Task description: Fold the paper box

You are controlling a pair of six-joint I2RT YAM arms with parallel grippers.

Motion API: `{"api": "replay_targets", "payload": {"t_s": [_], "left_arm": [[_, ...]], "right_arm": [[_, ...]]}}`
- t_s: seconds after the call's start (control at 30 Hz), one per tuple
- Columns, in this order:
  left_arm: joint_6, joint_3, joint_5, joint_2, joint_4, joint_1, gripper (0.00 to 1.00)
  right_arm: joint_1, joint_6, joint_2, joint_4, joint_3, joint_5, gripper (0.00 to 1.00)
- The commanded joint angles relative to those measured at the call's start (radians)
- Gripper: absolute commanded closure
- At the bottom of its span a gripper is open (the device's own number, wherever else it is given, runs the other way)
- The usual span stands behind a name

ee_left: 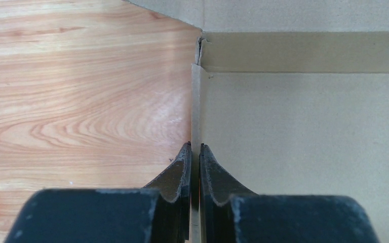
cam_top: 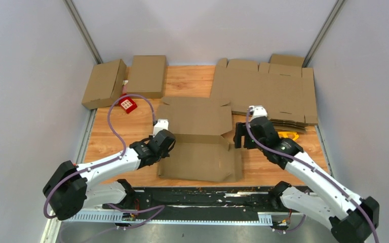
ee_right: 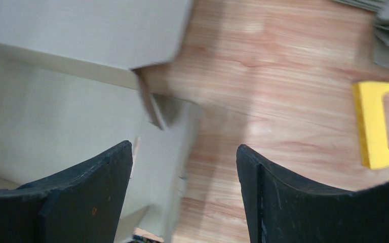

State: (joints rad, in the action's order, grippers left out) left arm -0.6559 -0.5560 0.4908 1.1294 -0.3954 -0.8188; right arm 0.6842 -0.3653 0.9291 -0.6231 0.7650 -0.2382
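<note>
1. Left wrist view: the left gripper (ee_left: pixel 194 149) pinches the thin upright side flap (ee_left: pixel 196 101) of the paper box (cam_top: pixel 197 139), jaws almost together; a hard pull could, I judge, tear the cardboard at the small gap by the flap's corner.
2. Just beyond, the right gripper (ee_right: pixel 185 152) hangs spread wide, holding nothing, over the box's right flap (ee_right: pixel 174 114); that flap is blurred, so a closing bite may miss or crush it.
3. The box lies mid-table, half-formed; uneven lifting may drag it sideways.
4. Farther right, the yellow piece (ee_right: pixel 372 126) and the flat cardboard stack (cam_top: pixel 276 93) could snag a wide swing
</note>
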Motion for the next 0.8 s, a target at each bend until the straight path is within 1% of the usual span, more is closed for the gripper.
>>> {"api": "replay_targets", "payload": {"t_s": [0.0, 0.07, 0.17, 0.23, 0.3, 0.47, 0.6, 0.77], "left_arm": [[-0.022, -0.058, 0.083, 0.047, -0.025, 0.053, 0.96], [-0.011, -0.075, 0.092, 0.063, -0.033, 0.062, 0.96], [-0.002, -0.079, 0.095, 0.063, -0.037, 0.079, 0.96], [-0.001, -0.075, 0.090, 0.057, -0.039, 0.098, 0.96], [-0.001, -0.068, 0.084, 0.047, -0.038, 0.113, 0.96], [-0.002, -0.062, 0.073, 0.025, -0.042, 0.128, 0.96], [-0.002, -0.049, 0.042, 0.016, -0.029, 0.152, 0.96], [-0.005, -0.024, -0.016, 0.005, 0.002, 0.170, 0.96]], "right_arm": [[-0.139, -0.040, -0.108, 0.059, -0.079, 0.082, 0.26], [-0.180, -0.063, -0.131, 0.054, -0.108, 0.037, 0.28], [-0.190, -0.103, -0.125, 0.057, -0.135, -0.025, 0.30], [-0.191, -0.136, -0.084, 0.060, -0.153, -0.069, 0.34], [-0.191, -0.152, -0.024, 0.076, -0.166, -0.057, 0.38], [-0.192, -0.134, 0.123, 0.168, -0.196, 0.106, 0.38], [-0.194, -0.126, 0.168, 0.222, -0.211, 0.195, 0.38], [-0.206, -0.090, 0.196, 0.338, -0.240, 0.469, 0.38]]}}
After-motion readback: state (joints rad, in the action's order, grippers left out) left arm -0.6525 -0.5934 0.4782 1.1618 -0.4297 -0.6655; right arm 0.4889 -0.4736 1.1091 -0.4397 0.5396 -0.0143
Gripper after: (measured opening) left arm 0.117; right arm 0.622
